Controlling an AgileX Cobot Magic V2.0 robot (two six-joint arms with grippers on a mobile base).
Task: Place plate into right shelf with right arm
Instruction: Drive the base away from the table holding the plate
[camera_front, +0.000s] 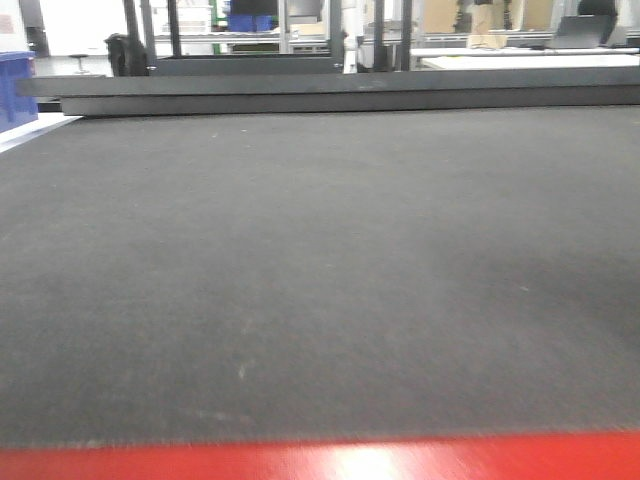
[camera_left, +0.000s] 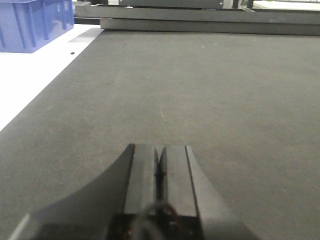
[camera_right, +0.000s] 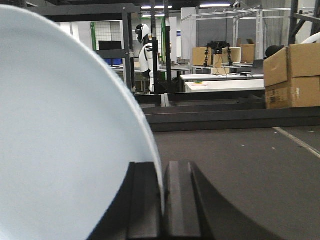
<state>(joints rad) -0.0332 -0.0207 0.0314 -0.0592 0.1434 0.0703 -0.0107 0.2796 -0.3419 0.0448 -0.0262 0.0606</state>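
Gripping the plate (camera_right: 65, 140) by its rim, the right fingers (camera_right: 181, 200) are pinched almost shut on it, so it stands on edge, probably so that it can go in thin between the shelf rails. In the right wrist view it fills 7 to 11 o'clock, cut off left and below, so I cannot tell whether it clears the dark worktop (camera_right: 240, 165). The left fingers (camera_left: 142, 175) are pressed together on nothing, low over the worktop, out of the way. The shelf cannot be made out. Only a blue bin (camera_left: 30, 22) shows at 10 o'clock in the left wrist view.
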